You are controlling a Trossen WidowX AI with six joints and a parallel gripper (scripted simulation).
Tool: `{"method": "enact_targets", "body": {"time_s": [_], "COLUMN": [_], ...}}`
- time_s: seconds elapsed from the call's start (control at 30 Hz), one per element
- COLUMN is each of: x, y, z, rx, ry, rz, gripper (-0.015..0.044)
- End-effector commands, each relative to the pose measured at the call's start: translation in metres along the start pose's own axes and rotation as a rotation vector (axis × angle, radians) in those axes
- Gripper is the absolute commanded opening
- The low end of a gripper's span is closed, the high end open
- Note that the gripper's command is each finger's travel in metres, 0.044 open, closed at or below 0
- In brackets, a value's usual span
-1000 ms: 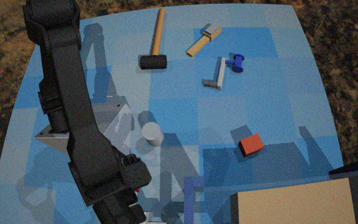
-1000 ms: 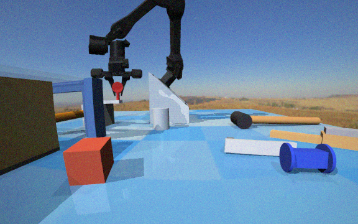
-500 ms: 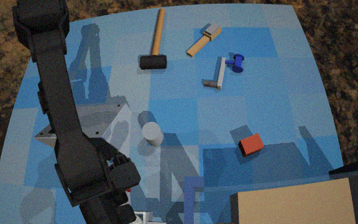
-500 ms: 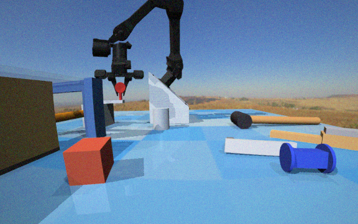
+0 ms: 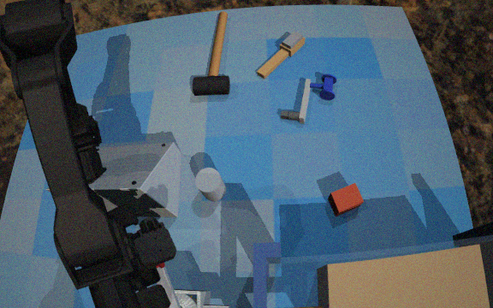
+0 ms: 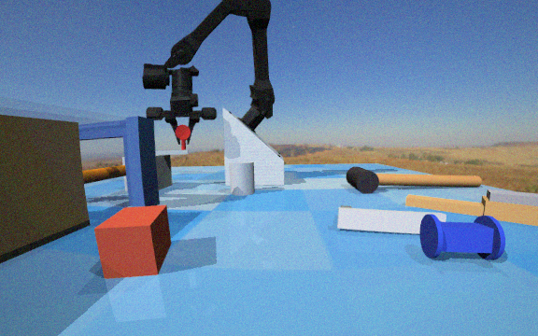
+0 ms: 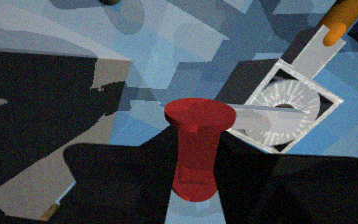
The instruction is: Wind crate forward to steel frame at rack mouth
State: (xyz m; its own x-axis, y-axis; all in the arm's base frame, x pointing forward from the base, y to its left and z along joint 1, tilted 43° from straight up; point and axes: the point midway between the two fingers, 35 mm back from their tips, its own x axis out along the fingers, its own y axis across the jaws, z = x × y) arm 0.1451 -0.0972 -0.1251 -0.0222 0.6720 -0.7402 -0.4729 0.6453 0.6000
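My gripper (image 5: 161,266) (image 6: 183,136) (image 7: 193,123) is shut on the red knob of a winch handle. The handle's pale arm (image 5: 169,286) (image 6: 172,152) (image 7: 260,119) reaches level from the knob across the top of the winch (image 5: 187,299) (image 6: 163,173) (image 7: 305,95). The key is hidden, so how deep the key sits cannot be told. The tan crate (image 5: 405,278) (image 6: 21,187) sits flat in the cubby. A gap shows between it and the blue frame (image 5: 260,274) (image 6: 140,159).
A white wedge (image 5: 165,180) (image 6: 255,161) and grey cylinder (image 5: 209,184) (image 6: 242,178) stand near the arm. A red block (image 5: 345,199) (image 6: 126,247) lies before the cubby. A blue-knobbed crank (image 5: 328,86) (image 6: 462,237), black-headed mallet (image 5: 210,85) (image 6: 362,179) and wooden tool (image 5: 274,62) lie farther off.
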Motion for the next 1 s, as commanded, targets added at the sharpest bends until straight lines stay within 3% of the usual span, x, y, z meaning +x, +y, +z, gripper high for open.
{"method": "enact_targets", "body": {"time_s": [0.0, 0.97], "x": [0.002, 0.001], "y": [-0.001, -0.017], "z": [-0.010, -0.056], "rx": [-0.003, -0.001], "ry": [0.014, 0.018], "rz": [-0.001, -0.004], "gripper": [0.0000, 0.0000]}}
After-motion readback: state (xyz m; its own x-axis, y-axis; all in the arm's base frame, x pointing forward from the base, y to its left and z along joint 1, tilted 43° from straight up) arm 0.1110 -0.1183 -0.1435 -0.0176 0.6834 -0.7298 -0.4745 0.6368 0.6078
